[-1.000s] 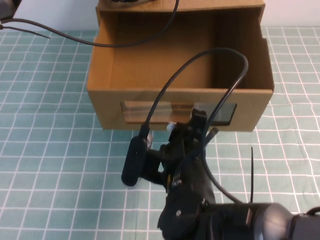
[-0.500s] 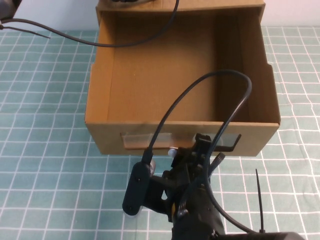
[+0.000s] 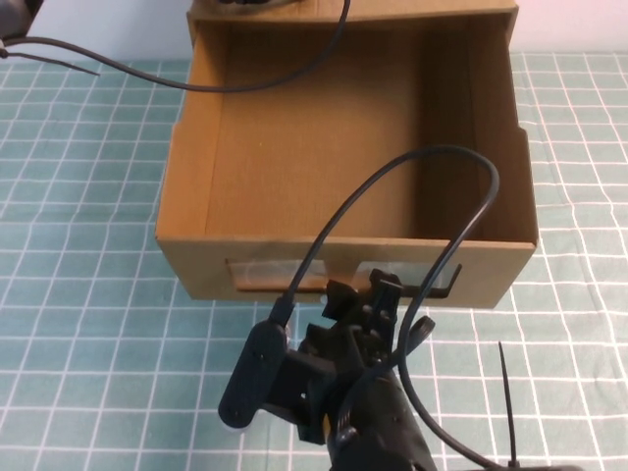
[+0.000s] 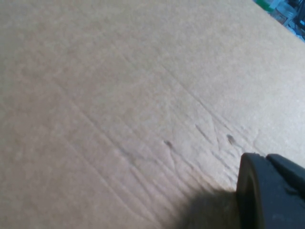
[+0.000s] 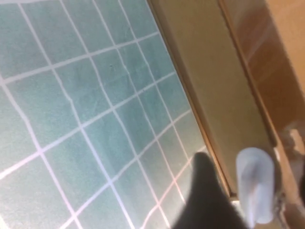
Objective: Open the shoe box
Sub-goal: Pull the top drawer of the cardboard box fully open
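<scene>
Shoe box (image 3: 196, 265): brown cardboard, open at the top with the bare inner floor showing, at the middle of the worktop's far edge. Its back wall is cut off by the top of the high view. Front wall faces the near edge and carries a strip of clear tape (image 3: 260, 275). Green checked cloth (image 3: 88, 294) lies open to the left and right of the box, and in a band from the front wall to the near edge. Right gripper (image 3: 363, 291): at the middle of the front wall, on the tape strip's level, fingers spread apart; contact with the wall cannot be told. Its black cable (image 3: 461, 157) arches over the front rim. Left gripper (image 4: 269, 191): close against plain cardboard at the box's far side; spread or pressed together, cannot tell.
</scene>
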`<action>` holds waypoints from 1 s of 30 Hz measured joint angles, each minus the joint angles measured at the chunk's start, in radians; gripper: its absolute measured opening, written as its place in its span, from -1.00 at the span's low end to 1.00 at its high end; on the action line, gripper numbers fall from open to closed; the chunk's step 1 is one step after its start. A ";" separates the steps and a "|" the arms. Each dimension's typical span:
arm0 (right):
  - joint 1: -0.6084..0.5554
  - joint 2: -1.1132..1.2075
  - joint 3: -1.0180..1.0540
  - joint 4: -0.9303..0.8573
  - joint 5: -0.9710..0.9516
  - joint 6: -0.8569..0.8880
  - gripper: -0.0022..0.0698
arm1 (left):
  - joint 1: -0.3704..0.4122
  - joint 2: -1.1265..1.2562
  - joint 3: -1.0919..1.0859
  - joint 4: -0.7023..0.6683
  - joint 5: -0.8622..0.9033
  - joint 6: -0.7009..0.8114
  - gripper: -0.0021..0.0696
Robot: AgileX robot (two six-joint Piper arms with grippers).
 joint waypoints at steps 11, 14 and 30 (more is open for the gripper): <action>0.097 -0.071 0.000 -0.050 -0.029 0.000 0.46 | 0.000 -0.034 -0.109 0.145 0.095 -0.062 -0.96; 0.144 -0.138 0.000 -0.060 -0.079 0.000 0.46 | 0.000 -0.079 -0.109 0.184 0.116 -0.070 -0.96; 0.295 -0.635 -0.108 0.018 -0.147 0.000 -0.20 | 0.000 -0.471 -0.114 0.340 0.139 -0.180 -0.96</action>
